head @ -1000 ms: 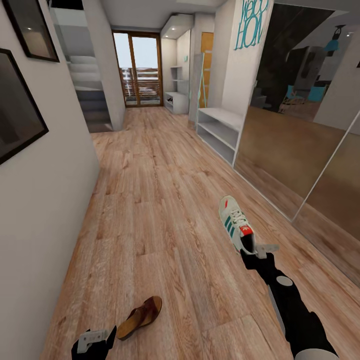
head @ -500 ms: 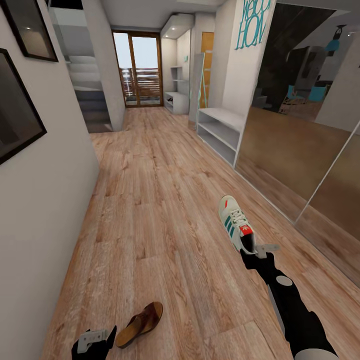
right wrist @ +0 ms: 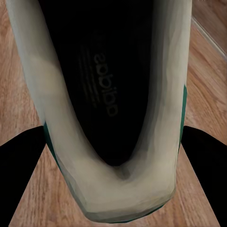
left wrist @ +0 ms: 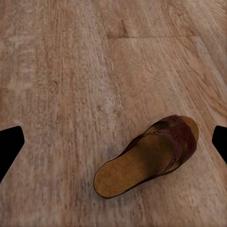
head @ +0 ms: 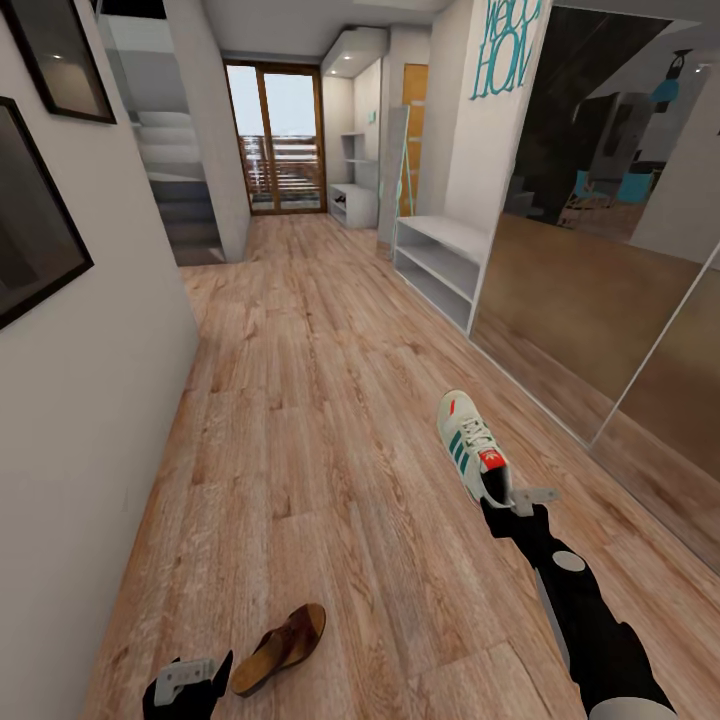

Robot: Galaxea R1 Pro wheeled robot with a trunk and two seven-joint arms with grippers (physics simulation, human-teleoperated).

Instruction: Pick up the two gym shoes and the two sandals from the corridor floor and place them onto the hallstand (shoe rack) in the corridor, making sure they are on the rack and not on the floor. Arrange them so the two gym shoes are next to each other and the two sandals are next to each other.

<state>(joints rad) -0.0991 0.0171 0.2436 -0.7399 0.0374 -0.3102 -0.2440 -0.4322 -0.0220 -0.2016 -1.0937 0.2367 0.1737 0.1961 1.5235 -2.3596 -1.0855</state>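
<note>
One white gym shoe [head: 470, 448] with green stripes and a red tongue tab hangs over the corridor floor [head: 320, 400], right of centre. My right gripper [head: 514, 497] is shut on its heel; in the right wrist view the heel [right wrist: 113, 156] sits between both dark fingers [right wrist: 23, 175]. A brown sandal [head: 282, 648] lies flat on the planks near the view's lower edge, just right of my left gripper [head: 190, 676]. The left wrist view has the sandal [left wrist: 151, 158] below the wide-open fingers [left wrist: 10, 144]. The hallstand [head: 355, 200] stands far down the corridor on the right.
A longer pale two-tier bench [head: 437, 262] stands against the right wall, nearer than the hallstand. Mirrored sliding panels [head: 600, 300] run along the right. A white wall [head: 90, 420] with framed pictures bounds the left. A glass door [head: 275, 135] closes the far end.
The view shifted slightly forward early on, so the sandal slid lower in the picture. The gym shoe stayed fixed in my right gripper. Nothing has moved in the last half second.
</note>
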